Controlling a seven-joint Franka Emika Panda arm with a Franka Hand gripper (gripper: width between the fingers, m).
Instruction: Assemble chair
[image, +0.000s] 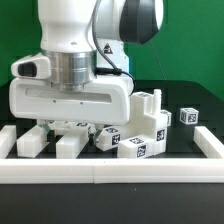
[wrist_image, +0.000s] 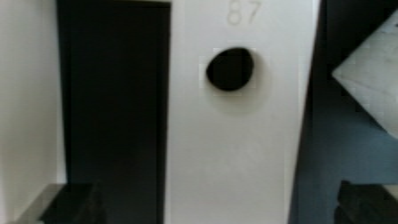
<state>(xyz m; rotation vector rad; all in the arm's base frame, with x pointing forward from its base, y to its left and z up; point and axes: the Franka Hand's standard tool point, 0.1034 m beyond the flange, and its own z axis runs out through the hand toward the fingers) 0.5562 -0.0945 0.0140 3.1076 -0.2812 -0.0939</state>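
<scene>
My gripper (wrist_image: 217, 205) hangs low over the black table (image: 185, 140), jaws spread wide and clamped on nothing. The dark fingertips (wrist_image: 68, 205) show at opposite edges of the wrist view, each with a black gap on its inner side.

Directly under my palm, between the two fingers and touching neither, lies a broad white bar (wrist_image: 235, 130) of the chair. It runs lengthwise away from my wrist, with a black oval hole (wrist_image: 228, 68) in its face and a faint moulded number (wrist_image: 244, 12) further along. Outside one finger a second white part (wrist_image: 25, 100) runs alongside the bar, a dark strip of table between them. Outside the other finger the slanted corner of a third white piece (wrist_image: 365, 80) pokes in, also apart from the bar.

From outside, my own wide white housing hides all but the near end of that bar. Another plain white block sits just beside my fingers, close under the hand. On the exterior view's right of my hand the loose chair parts crowd together: a tagged cube (image: 107, 137), a long tagged bar (image: 135, 148) and an upright blocky piece (image: 150, 112) near my knuckles. Well apart from me, further to that side, stands a lone tagged cube (image: 187, 116). Long white border rails (image: 110, 172) fence the table, beyond all the parts.
</scene>
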